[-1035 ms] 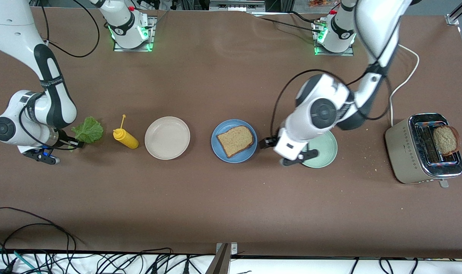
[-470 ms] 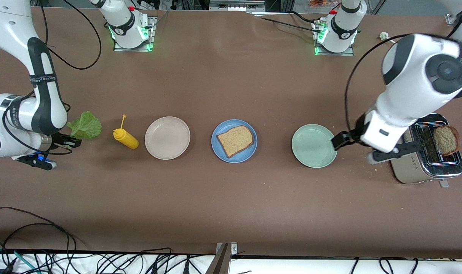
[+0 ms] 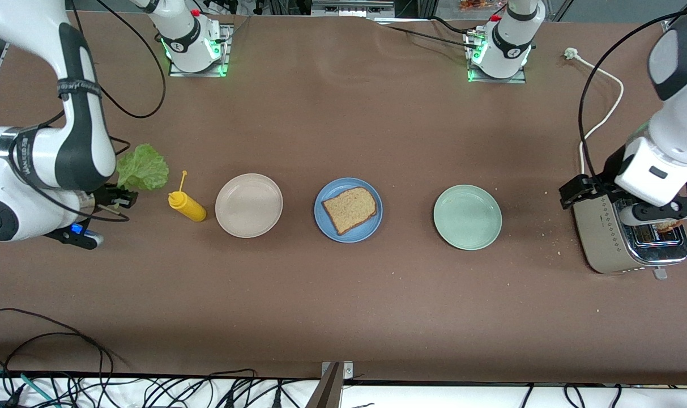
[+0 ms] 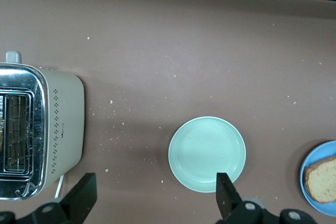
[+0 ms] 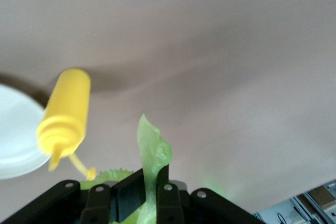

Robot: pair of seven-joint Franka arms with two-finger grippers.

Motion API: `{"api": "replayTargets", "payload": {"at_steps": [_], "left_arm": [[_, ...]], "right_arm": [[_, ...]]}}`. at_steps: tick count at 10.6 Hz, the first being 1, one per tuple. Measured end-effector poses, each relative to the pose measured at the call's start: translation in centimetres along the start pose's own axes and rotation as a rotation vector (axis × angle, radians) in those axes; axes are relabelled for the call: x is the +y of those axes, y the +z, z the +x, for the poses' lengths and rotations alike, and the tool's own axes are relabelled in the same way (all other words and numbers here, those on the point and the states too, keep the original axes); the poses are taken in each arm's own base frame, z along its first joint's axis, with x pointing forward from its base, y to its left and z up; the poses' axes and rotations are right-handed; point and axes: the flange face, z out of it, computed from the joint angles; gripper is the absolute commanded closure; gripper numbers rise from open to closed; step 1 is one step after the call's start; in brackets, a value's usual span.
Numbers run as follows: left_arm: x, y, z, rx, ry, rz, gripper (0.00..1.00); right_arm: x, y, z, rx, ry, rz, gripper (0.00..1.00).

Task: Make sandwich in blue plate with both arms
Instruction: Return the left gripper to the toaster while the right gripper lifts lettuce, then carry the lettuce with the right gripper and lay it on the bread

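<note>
One brown bread slice (image 3: 350,209) lies on the blue plate (image 3: 371,228), also seen in the left wrist view as the plate (image 4: 308,167) with the slice (image 4: 321,180). My right gripper (image 3: 122,198) is shut on a ruffled green lettuce leaf (image 3: 143,166), held up over the table beside the mustard bottle; the leaf (image 5: 153,148) stands pinched in this gripper (image 5: 150,188). My left gripper (image 3: 582,188) is open and empty, above the toaster's end nearest the green plate; its fingers (image 4: 84,195) straddle bare table. A bit of bread (image 3: 668,225) shows in the toaster under the left arm.
A yellow mustard bottle (image 3: 186,205) and a beige plate (image 3: 248,205) stand between the lettuce and the blue plate. A pale green plate (image 3: 467,217) lies between the blue plate and the toaster (image 3: 609,232). The toaster's white cord (image 3: 601,119) runs toward the left arm's base.
The left arm has swung from beside the blue plate, past the green plate, to the toaster. The right gripper has lifted the lettuce and shifted it slightly toward the mustard bottle.
</note>
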Motion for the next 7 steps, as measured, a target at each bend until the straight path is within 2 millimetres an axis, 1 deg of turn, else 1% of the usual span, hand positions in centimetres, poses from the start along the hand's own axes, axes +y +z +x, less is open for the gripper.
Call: {"api": "replayTargets", "payload": {"at_steps": [1, 2, 3, 4, 7], "left_arm": [[-0.7, 0.0, 0.1, -0.011, 0.012, -0.016, 0.0], [-1.1, 0.2, 0.1, -0.016, 0.011, -0.019, 0.0], [-1.4, 0.4, 0.1, -0.019, 0.018, -0.019, 0.0], [-1.5, 0.5, 0.1, -0.022, 0.032, -0.019, 0.0], [-2.6, 0.6, 0.3, -0.024, 0.031, -0.018, 0.0]], "right_arm": [[-1.5, -1.9, -1.7, 0.001, 0.004, -0.015, 1.0], [-3.0, -3.4, -3.2, 0.009, 0.012, -0.026, 1.0], [-4.9, -4.5, -4.6, 0.025, 0.027, -0.037, 1.0], [-7.6, -5.1, -6.3, 0.045, 0.047, -0.051, 1.0], [-17.4, -6.1, -12.8, 0.151, 0.121, -0.068, 1.0]]}}
